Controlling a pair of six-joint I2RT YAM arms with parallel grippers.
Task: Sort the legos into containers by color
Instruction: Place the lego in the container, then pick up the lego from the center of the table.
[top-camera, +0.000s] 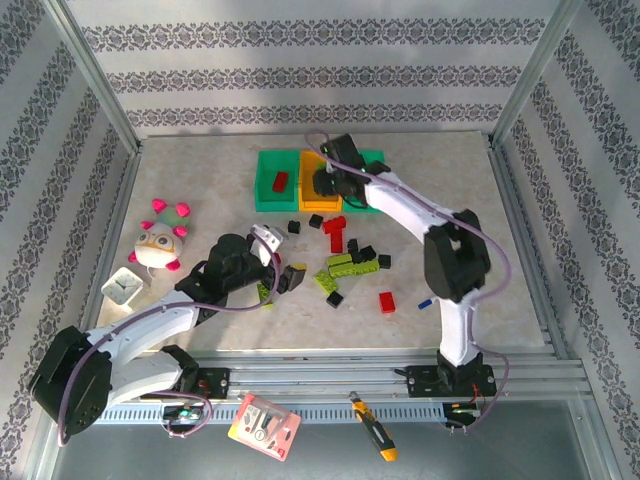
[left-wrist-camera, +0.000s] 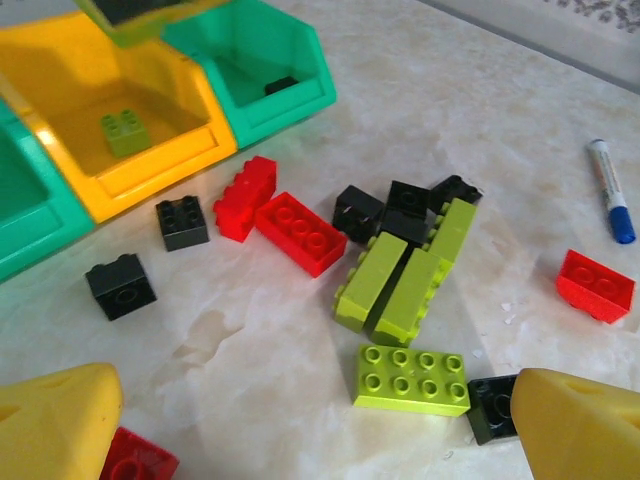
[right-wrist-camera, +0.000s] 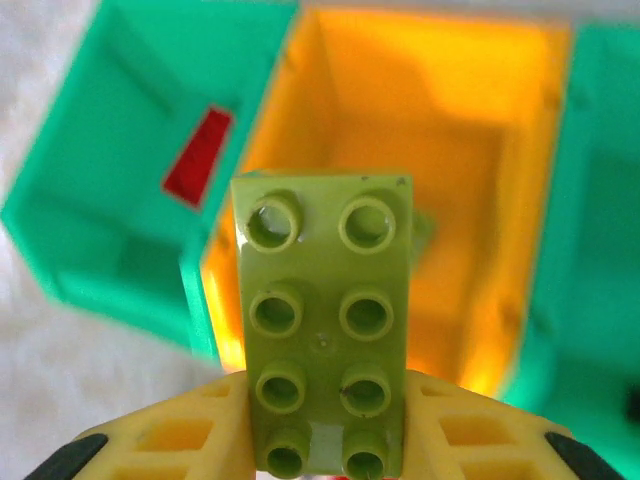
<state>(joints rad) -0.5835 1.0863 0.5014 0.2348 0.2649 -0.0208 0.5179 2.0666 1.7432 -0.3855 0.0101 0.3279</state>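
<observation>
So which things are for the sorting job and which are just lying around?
For the job: the legos, red, lime and black; the held lime brick; the left green bin, orange bin, right green bin.
Lying about: plush toy, pen, white cube.

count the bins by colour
green bins: 2
orange bin: 1
total: 3
</observation>
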